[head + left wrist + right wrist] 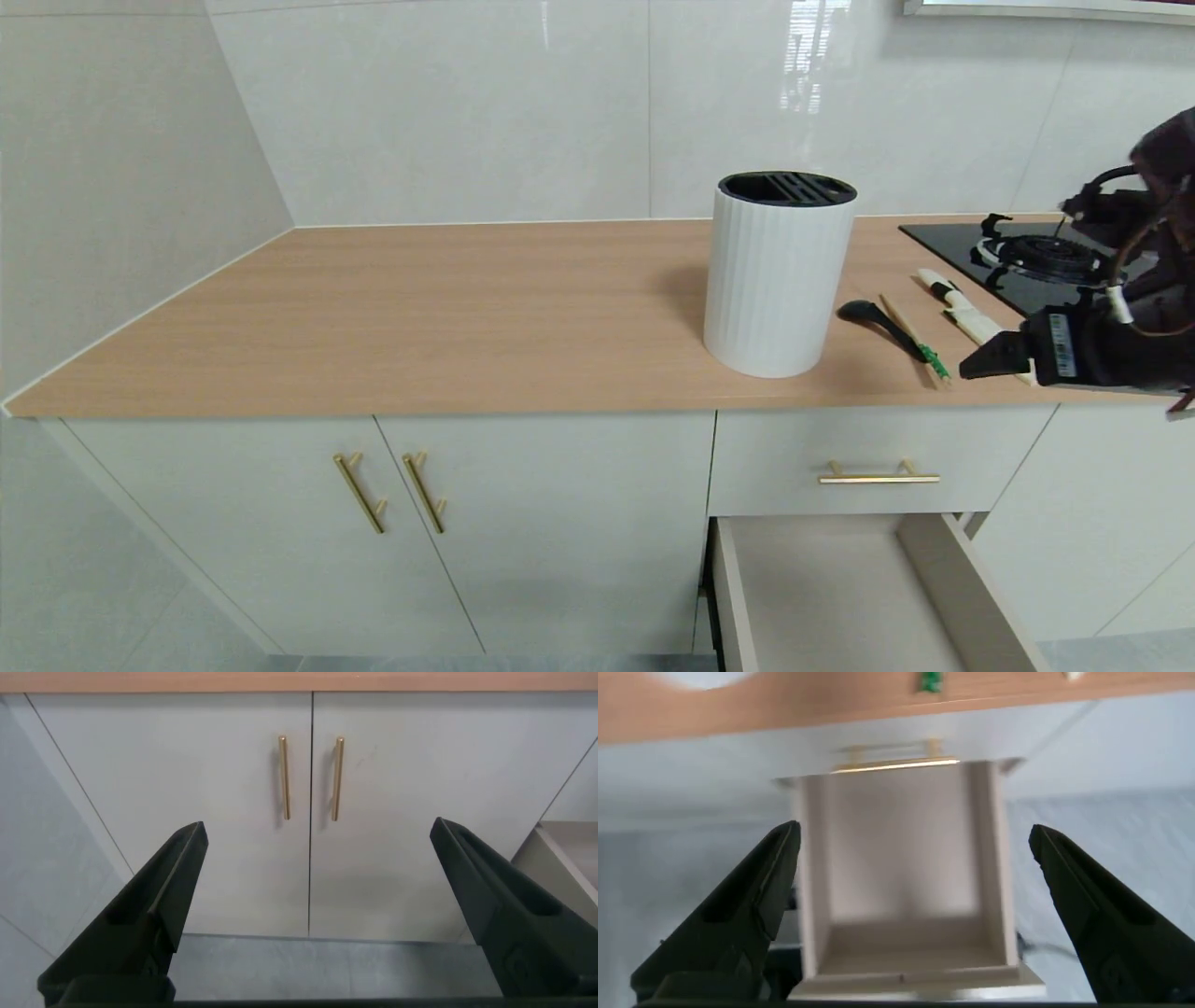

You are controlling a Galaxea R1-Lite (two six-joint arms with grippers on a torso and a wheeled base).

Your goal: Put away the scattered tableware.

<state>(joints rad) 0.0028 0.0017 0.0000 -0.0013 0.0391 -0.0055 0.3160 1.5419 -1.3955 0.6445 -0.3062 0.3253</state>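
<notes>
Three utensils (glossy black spoon (873, 317), wooden chopsticks (910, 338), white-wrapped piece (966, 317)) lie by the counter's (420, 317) near right edge, beside a ribbed white cylindrical holder (775, 289); smooth woodgrain extends left. Right fingers (752, 905) gape above the open drawer (901, 859); left fingers (154, 905) gape facing flat cabinet doors (224, 859).

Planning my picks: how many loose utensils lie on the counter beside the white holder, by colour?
Black ladle: 1
Green-tipped wooden stick: 1
White utensil: 1
Total: 3
</notes>
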